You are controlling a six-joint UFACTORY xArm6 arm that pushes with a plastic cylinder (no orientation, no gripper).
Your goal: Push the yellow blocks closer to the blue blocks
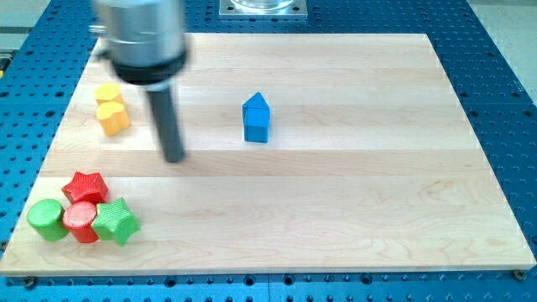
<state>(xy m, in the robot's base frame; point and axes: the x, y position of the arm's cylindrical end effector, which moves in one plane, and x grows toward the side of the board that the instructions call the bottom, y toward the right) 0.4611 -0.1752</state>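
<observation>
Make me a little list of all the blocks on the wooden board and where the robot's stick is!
board: pale wooden board on a blue perforated table
my tip, right of the yellow block, apart from it
yellow block: heart-like shape, near the view's left
blue blocks: triangle and cube, near the middle, touching each other
red blocks: star and cylinder
green blocks: cylinder and star
red-green group: clustered at the view's bottom left

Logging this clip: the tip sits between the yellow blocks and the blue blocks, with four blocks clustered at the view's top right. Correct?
Not quite. The camera view shows that cluster, red star included, at the bottom left. My tip does sit between the yellow blocks and the blue blocks.
</observation>
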